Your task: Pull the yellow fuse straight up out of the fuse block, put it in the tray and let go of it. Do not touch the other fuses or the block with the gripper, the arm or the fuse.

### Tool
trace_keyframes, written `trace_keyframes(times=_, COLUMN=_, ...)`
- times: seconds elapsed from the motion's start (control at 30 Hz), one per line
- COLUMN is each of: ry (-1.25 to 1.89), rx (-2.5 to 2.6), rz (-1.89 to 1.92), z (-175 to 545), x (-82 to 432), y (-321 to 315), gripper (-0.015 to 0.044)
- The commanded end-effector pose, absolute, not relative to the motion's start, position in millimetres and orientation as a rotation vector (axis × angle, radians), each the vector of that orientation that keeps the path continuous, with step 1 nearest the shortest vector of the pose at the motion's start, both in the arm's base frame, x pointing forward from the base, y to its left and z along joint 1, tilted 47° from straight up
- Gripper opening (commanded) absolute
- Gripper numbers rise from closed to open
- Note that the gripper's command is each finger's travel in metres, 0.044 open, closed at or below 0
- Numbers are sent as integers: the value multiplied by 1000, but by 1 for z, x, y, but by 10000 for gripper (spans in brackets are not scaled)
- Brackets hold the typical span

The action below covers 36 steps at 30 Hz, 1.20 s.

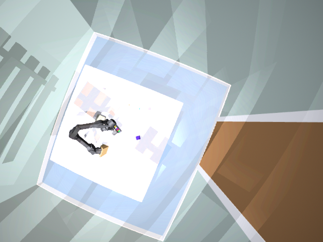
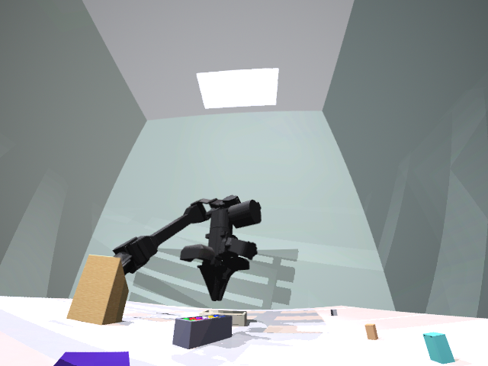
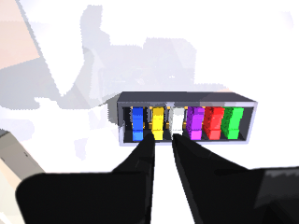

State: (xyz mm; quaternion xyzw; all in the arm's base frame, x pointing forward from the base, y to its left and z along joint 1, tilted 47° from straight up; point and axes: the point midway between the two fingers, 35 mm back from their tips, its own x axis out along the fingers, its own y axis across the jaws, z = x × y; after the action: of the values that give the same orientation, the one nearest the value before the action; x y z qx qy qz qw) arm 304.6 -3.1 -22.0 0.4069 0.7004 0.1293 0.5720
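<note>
The dark fuse block holds a row of fuses: blue, yellow, white, purple, red and green. The yellow fuse stands upright in its slot, second from the left. My gripper hangs above the block, well clear of it, with its tips pointing down over the yellow and white fuses. The fingers are almost shut, with a narrow gap and nothing between them. In the exterior view the gripper is above the block. The cream tray lies just behind the block and looks empty.
The arm's base is at a tan wedge on the left. A purple cube lies at the front left. A small tan block and a teal block stand to the right.
</note>
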Motion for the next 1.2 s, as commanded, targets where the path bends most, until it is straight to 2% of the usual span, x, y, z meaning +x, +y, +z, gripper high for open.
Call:
trace_keyframes(times=0.0, ry=1647, rx=962, rz=303, z=-25, x=303, y=0, gripper=61)
trace_keyframes(times=1.17, ry=1647, rx=963, rz=305, z=-39, x=302, y=17, gripper=61)
